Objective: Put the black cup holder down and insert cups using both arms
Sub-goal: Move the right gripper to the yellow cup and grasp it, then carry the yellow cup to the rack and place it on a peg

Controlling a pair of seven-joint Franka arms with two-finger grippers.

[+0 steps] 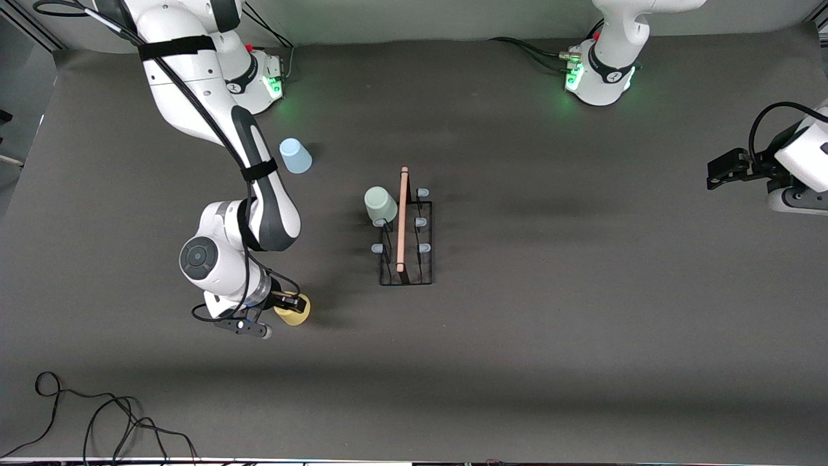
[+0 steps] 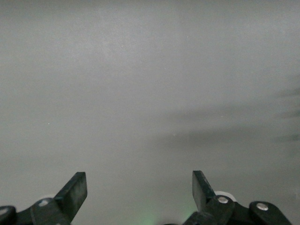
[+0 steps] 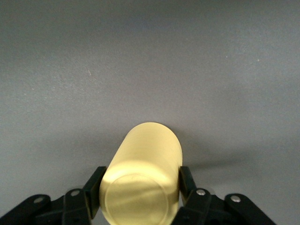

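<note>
Three cups we count: yellow cup (image 1: 294,312) clenched in right tool (image 1: 289,303) over bench (image 1: 550,323) toward the right arm's end; green cup (image 1: 380,205) sits inverted on a peg of black cup holder (image 1: 406,236) mid-bench; blue cup (image 1: 295,156) stands nr right arm's base. Left tool (image 2: 139,197) waits at the left arm's end of the bench, fingers spread, w/ nothing between.

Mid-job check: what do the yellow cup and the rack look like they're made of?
Yellow cup, between the right end effector's fingers: likely plastic, smooth with a soft sheen and uniform colour. Black cup holder: thin dark wire, probably coated metal, with a pale rod on top that looks like wood and pale blue peg caps, perhaps rubber or plastic.
</note>
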